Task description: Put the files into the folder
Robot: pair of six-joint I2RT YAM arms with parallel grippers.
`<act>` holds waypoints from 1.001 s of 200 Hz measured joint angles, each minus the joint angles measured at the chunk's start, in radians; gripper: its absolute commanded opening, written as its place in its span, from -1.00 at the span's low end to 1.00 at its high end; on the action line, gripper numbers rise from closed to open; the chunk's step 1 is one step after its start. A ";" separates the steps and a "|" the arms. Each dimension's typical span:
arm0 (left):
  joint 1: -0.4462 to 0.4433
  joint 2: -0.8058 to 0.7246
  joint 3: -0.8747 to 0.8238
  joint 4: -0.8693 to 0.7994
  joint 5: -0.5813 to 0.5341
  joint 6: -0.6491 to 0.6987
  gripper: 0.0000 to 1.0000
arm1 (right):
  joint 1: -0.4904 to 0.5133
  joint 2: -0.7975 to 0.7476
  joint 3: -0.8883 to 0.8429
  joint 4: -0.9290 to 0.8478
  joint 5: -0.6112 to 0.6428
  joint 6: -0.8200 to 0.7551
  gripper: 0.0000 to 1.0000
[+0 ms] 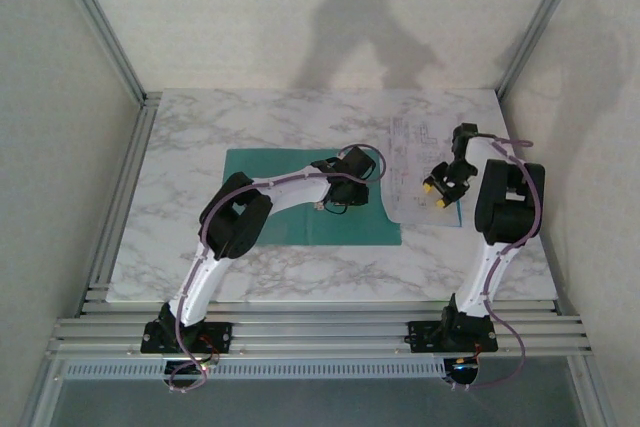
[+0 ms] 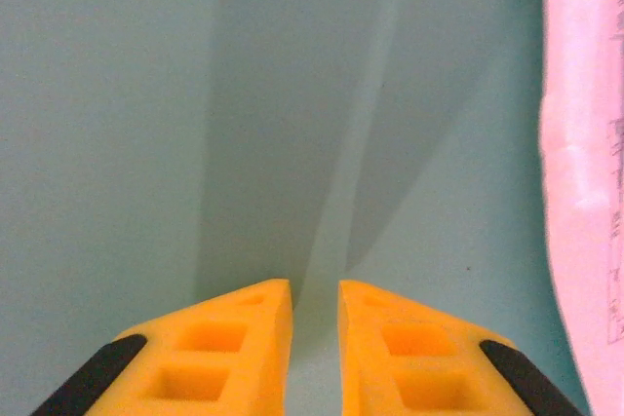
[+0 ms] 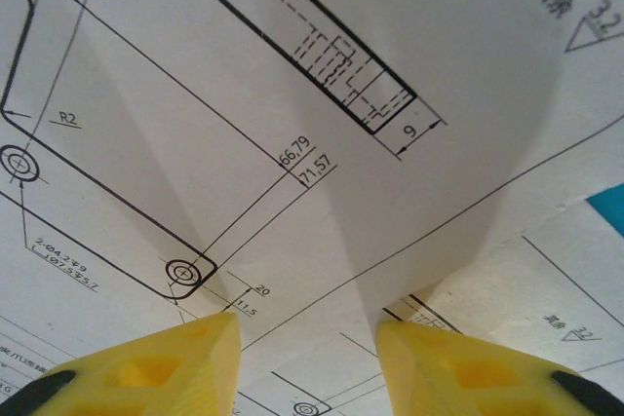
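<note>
Folder (image 1: 345, 227) first: teal-green and flat, it lies on the marble tabletop (image 1: 200, 127) ahead of my left arm's base, about midway across. My left arm reaches over it, and my left fingers (image 2: 283, 319) are above its far right part. From my left wrist I see the two yellow tips with a narrow slit between them and nothing in it — only plain teal card below. Whether the tips press on the cover I cannot tell. A pale edge of paper runs down the right side of that view.

Further right, my right fingers (image 1: 436, 195) hang over the files (image 1: 420, 147), printed sheets of technical drawings lying over the folder's right edge and stretching toward the back of the tabletop. These tips stand moderately apart, empty, pointing down at the lines and dimension figures on the top sheet (image 3: 292, 94). A small teal corner (image 3: 606, 209) shows past the paper's edge at the right of my right wrist view. The sheets overlap the folder's edge.
</note>
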 measured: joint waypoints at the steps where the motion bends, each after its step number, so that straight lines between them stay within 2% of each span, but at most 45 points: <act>1: 0.000 0.000 0.000 0.000 0.000 0.000 -0.59 | 0.001 0.000 -0.001 0.000 0.000 0.000 -0.12; 33: -0.002 0.000 0.000 0.003 -0.001 0.000 -0.59 | 0.033 -0.031 -0.038 0.005 -0.005 0.003 -0.11; 70: -0.002 0.000 0.000 0.003 -0.001 0.000 -0.57 | 0.041 -0.076 -0.068 0.004 -0.011 0.003 0.01; 138: -0.003 -0.030 0.000 -0.018 -0.005 -0.001 -0.49 | -0.104 -0.086 -0.006 -0.018 0.026 -0.024 0.02; 200: 0.016 -0.125 -0.082 -0.016 -0.008 -0.009 -0.48 | -0.108 -0.013 -0.006 -0.031 0.026 -0.045 0.07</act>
